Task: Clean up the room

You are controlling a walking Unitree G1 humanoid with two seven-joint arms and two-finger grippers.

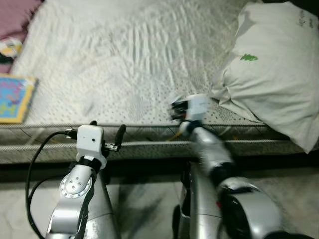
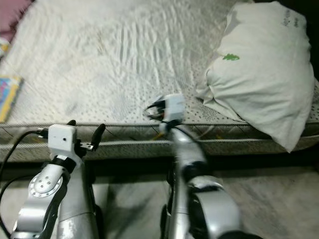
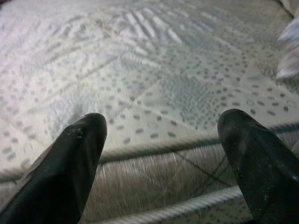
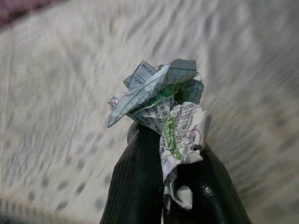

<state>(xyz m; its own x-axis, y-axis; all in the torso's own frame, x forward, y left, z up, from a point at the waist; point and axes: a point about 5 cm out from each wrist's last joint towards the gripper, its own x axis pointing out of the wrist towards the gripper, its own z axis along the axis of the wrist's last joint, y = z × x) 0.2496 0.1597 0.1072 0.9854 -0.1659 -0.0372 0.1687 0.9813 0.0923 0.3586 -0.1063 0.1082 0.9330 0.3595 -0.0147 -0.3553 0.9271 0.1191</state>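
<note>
- Right gripper [image 4: 170, 154]: fingers closed together, crumpled paper [image 4: 161, 100] pinched at their tips, above the mattress [image 1: 124, 59].
- Left gripper [image 3: 163, 140]: fingers spread wide, empty, the mattress edge just beyond them.

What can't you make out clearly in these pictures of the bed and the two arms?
- Right gripper: motion-blurred in the eye views; its wrist view shows the jaws shut on crumpled paper.
- Paper's print: too small to read.
- Colourful book: cut off by the left edge.
- Pillow: cut off at the right edge.
</note>
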